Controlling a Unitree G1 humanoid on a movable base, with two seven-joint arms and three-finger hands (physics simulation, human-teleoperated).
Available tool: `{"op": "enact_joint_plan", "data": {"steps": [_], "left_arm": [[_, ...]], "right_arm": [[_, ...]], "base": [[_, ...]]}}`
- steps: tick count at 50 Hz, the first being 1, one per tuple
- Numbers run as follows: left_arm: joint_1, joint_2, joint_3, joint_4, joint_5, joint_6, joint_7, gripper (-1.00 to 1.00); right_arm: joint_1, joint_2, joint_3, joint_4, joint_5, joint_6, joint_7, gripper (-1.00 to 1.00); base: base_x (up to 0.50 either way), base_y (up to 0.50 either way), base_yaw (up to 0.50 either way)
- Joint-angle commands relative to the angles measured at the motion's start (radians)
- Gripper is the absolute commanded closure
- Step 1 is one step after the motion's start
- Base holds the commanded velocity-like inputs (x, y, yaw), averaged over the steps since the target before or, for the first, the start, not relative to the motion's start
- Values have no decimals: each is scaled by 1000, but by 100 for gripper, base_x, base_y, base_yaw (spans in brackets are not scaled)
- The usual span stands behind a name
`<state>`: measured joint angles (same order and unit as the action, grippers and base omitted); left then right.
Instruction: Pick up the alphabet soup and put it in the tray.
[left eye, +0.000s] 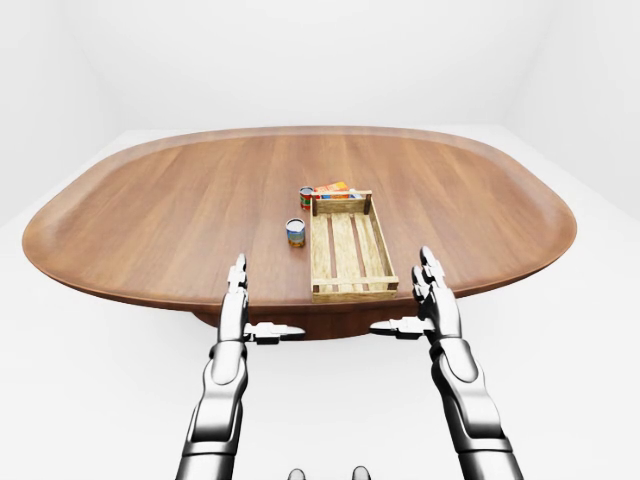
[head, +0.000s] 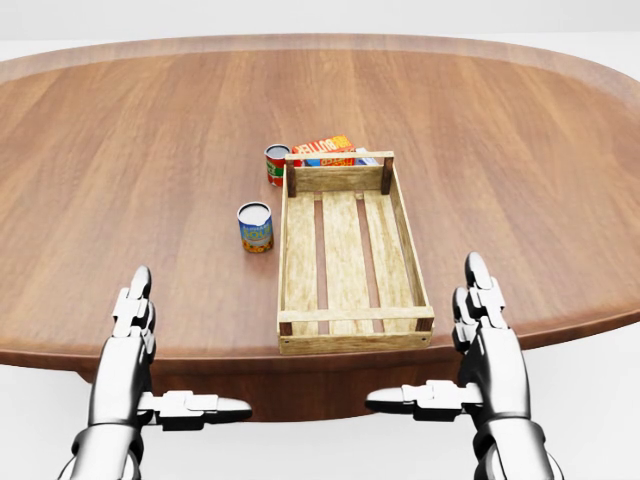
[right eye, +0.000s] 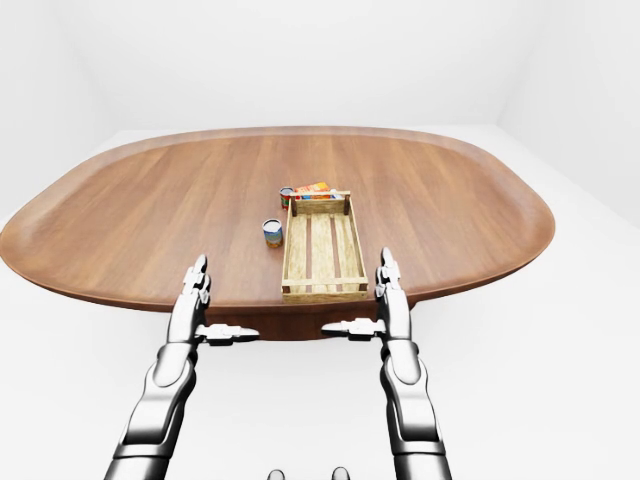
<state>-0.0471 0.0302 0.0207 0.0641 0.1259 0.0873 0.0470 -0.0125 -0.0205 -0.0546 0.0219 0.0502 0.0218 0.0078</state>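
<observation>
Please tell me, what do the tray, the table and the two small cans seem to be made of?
The tray looks like pale, unfinished wood: separate slats with gaps and rough grain. The table appears to be darker brown wood with a smooth, slightly glossy finish and long grain lines. The blue-labelled can and the red-labelled can seem to be metal, with grey, shiny tops and printed labels, probably paper.

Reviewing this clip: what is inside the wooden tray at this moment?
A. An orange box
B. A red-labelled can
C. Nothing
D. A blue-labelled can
C. In the head view the tray shows only bare slats; the blue-labelled can and red-labelled can stand on the table to its left, and the orange box lies beyond its far end.
</observation>
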Motion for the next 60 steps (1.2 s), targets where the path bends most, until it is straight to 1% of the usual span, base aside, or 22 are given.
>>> {"op": "enact_joint_plan", "data": {"steps": [1,2,3,4,5,6,8,10,11,12,13,15,16,17,19,21,25,35,43,45,47,60], "left_arm": [[10,-5,6,-13,-8,-38,-2,-100],[14,2,-1,-25,2,-54,-16,-100],[9,-4,7,-172,13,0,-5,-100],[5,-9,16,-265,-15,0,-22,-100],[-9,-7,25,-420,-31,0,-33,-100],[-22,2,25,-496,-11,0,-29,-100],[-121,35,24,-764,64,0,-46,-100],[-234,40,60,-936,45,0,-75,-100],[-289,49,84,-1010,36,0,-75,-100],[-308,58,92,-1047,26,0,-77,-100],[-339,70,106,-1093,14,0,-81,-100],[-343,85,120,-1110,0,0,-79,-100],[-341,90,120,-1111,-4,0,-76,-100],[-348,92,120,-1111,-10,0,-72,-100],[-342,99,110,-1111,-9,0,-60,-100],[-329,105,94,-1108,-2,0,-55,-100],[-302,120,59,-1075,46,0,-55,-100],[-287,98,44,-1071,110,0,-106,-100],[-285,84,42,-1073,131,0,-130,-100],[-285,82,41,-1075,135,0,-134,-100],[-285,78,42,-1076,135,0,-136,-100],[-280,68,33,-1074,141,0,-139,-100]], "right_arm": [[-1,-3,-2,-29,-13,49,-20,-100],[-1,-7,-4,-55,-40,62,-45,-100],[-7,-22,3,-261,-72,66,-55,-100],[-15,-18,-1,-368,-65,66,-46,-100],[-46,-37,8,-531,-106,66,-44,-100],[-71,-50,16,-621,-152,66,-37,-100],[-229,-89,22,-947,-240,66,8,-100],[-350,-126,40,-1059,-337,66,72,-100],[-424,-119,35,-1066,-424,66,145,-100],[-463,-94,42,-1068,-543,66,237,-100],[-532,-51,44,-1069,-720,66,376,-100],[-616,97,28,-1069,-1078,66,672,-100],[-642,157,15,-1069,-1192,66,690,-100],[-649,199,-2,-1069,-1238,66,690,-100],[-592,235,-23,-1069,-1199,66,690,-100],[-560,236,-21,-1069,-1144,66,690,-100],[-550,222,3,-1069,-1126,66,690,-100],[-546,233,12,-1069,-1136,66,690,-100],[-543,234,14,-1069,-1136,66,690,-100],[-558,262,-10,-1069,-1115,66,690,-100],[-566,259,-7,-1069,-1144,66,690,-100],[-551,257,-8,-1069,-1115,66,690,-100]], "base": [[0,0,0],[0,0,0],[0,0,0],[0,0,0],[0,0,0],[0,0,0],[0,0,0],[0,0,0],[0,0,0],[0,0,0],[0,0,0],[0,0,0],[0,0,0],[0,0,0],[0,0,0],[0,0,0],[0,0,0],[0,0,0],[0,0,0],[33,0,0],[50,0,0],[50,0,0]]}}
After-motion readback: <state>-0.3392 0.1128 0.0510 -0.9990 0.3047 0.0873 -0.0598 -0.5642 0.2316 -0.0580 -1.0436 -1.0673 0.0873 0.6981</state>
